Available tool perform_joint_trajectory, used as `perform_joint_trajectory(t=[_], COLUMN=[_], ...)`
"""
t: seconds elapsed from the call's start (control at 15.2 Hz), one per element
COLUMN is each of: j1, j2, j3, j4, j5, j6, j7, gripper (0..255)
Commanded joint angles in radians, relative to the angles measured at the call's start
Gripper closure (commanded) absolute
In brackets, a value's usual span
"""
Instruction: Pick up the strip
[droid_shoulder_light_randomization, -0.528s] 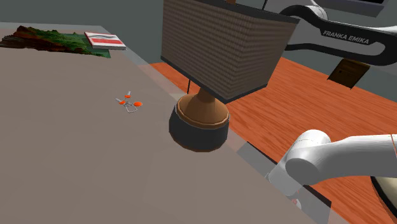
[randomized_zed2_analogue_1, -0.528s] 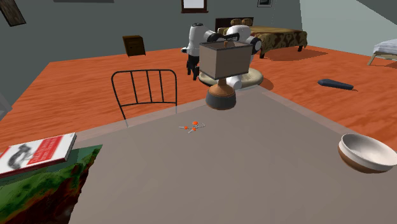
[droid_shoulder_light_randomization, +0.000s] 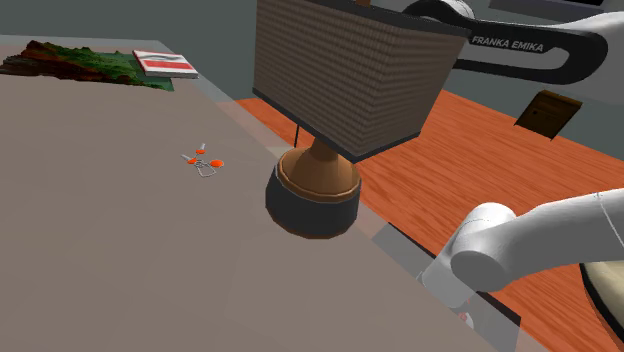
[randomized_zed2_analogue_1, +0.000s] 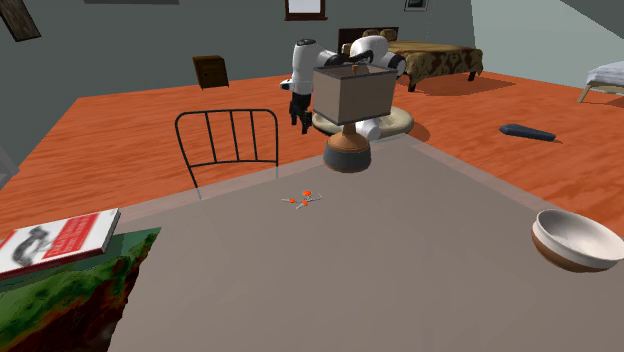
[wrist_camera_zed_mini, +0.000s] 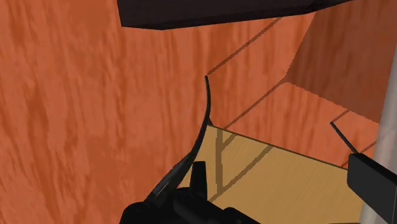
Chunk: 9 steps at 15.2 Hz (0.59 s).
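Judging by its look, the strip (droid_shoulder_light_randomization: 203, 160) will be very light, thin and flimsy: a small wiry thing with orange blobs. It lies flat on the grey table (droid_shoulder_light_randomization: 90, 240), left of the lamp (droid_shoulder_light_randomization: 312, 195) in the shoulder view and well apart from the book (droid_shoulder_light_randomization: 165, 64). I expect it to skid or bend at a nudge, and it gives me little height to bite on. I'd come straight down and close across its narrow middle, between the blobs, fingertips nearly brushing the tabletop. My gripper (randomized_zed2_analogue_1: 297, 118) hangs beyond the table's far edge, behind the lamp in the second exterior view, well apart from the strip. In the wrist view its fingers (wrist_camera_zed_mini: 198, 178) stand spread, with nothing between them.
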<state>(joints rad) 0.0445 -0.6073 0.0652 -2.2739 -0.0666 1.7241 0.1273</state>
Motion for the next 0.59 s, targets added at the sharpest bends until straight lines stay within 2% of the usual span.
perform_joint_trajectory(t=[0.0, 0.53], j1=[0.015, 0.066], j2=[0.066, 0.324], j3=[0.028, 0.129], j4=[0.049, 0.268], j5=[0.014, 0.035], j6=[0.007, 0.007], j7=[0.02, 0.094], gripper=[0, 0])
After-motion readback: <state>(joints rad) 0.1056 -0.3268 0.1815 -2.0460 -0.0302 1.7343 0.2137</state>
